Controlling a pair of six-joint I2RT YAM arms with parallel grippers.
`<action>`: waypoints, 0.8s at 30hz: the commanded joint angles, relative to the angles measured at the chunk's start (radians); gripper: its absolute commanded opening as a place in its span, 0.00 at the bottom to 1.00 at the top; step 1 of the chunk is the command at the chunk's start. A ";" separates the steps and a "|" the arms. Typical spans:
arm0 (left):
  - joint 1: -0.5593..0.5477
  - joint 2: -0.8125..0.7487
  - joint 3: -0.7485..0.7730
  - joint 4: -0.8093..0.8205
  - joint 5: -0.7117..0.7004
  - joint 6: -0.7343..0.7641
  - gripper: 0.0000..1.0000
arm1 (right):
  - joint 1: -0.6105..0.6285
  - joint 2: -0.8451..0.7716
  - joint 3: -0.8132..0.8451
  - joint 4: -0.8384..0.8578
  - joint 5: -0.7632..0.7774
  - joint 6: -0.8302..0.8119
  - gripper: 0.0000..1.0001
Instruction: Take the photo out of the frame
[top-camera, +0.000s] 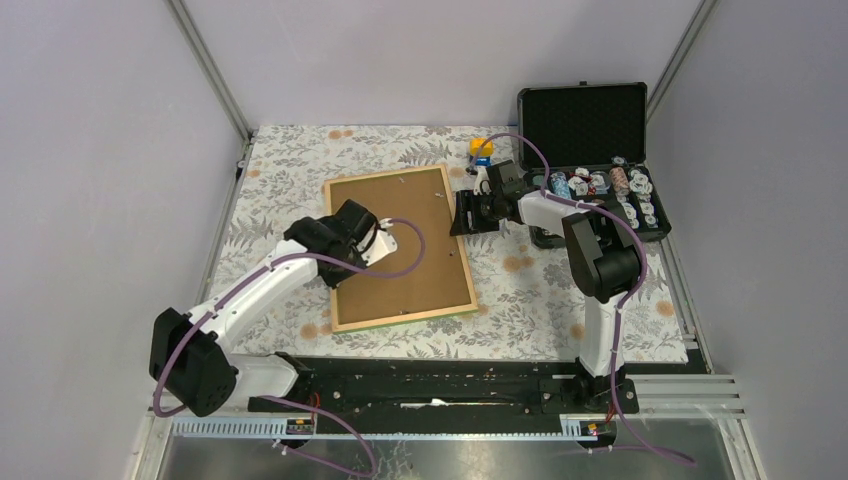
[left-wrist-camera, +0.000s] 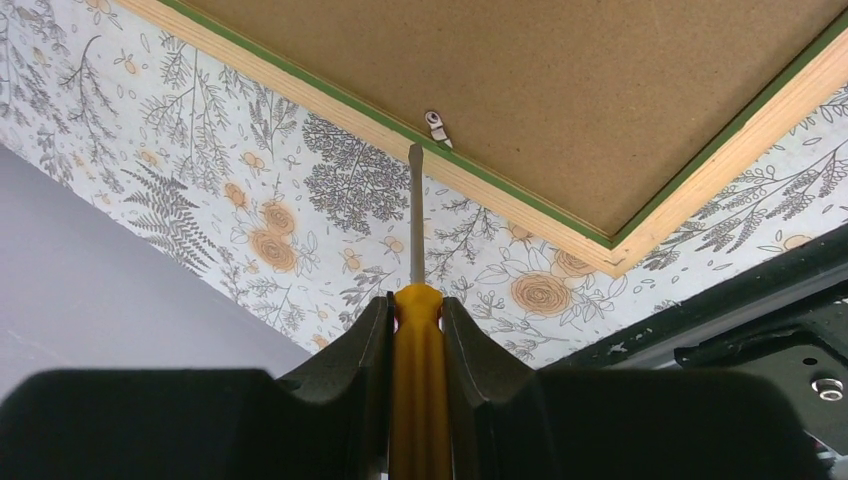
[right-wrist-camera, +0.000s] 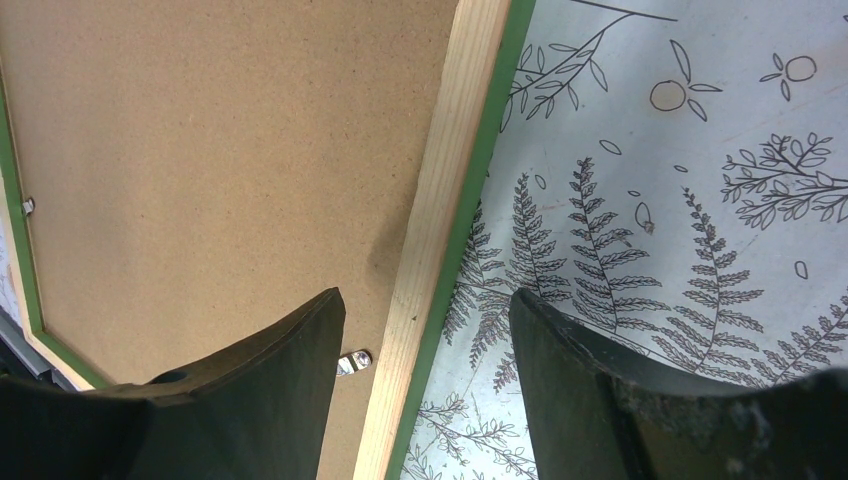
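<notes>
**Screwdriver at the clip, frame face down**

We are looking down on the frame (top-camera: 445, 260), and it is lying flat on the flowered cloth (top-camera: 520, 300) with its brown board facing up and the light wood rim running round it. The photo is out of sight for us in every view.

On the left wrist view, the left claw (left-wrist-camera: 415, 300) is gripping a screwdriver (left-wrist-camera: 416, 230) by its yellow handle, both fingers pressing tight against it. The metal shaft is pointing straight ahead toward the frame's edge, and its tip is sitting just beside a small metal clip (left-wrist-camera: 437, 126) at the border of the board. We cannot tell whether the tip is touching the rim.

Over on the right, the right claw (right-wrist-camera: 425, 297) is standing open and gripping nothing. It is straddling the frame's right rim, one finger hanging over the board, the other over the cloth. Another clip (right-wrist-camera: 355, 362) is peeking out just beside the inner finger.

Far right on the table, a black case (top-camera: 585, 125) is sitting with its lid up, well apart from the frame.
</notes>
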 joint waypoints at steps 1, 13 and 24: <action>-0.014 -0.006 0.004 0.030 -0.068 -0.034 0.00 | 0.000 0.024 -0.019 -0.033 0.007 -0.015 0.69; -0.029 0.029 -0.023 0.091 -0.074 -0.036 0.00 | 0.000 0.030 -0.016 -0.033 0.009 -0.017 0.69; -0.045 0.072 -0.034 0.108 -0.083 -0.028 0.00 | -0.001 0.035 -0.012 -0.034 0.008 -0.015 0.69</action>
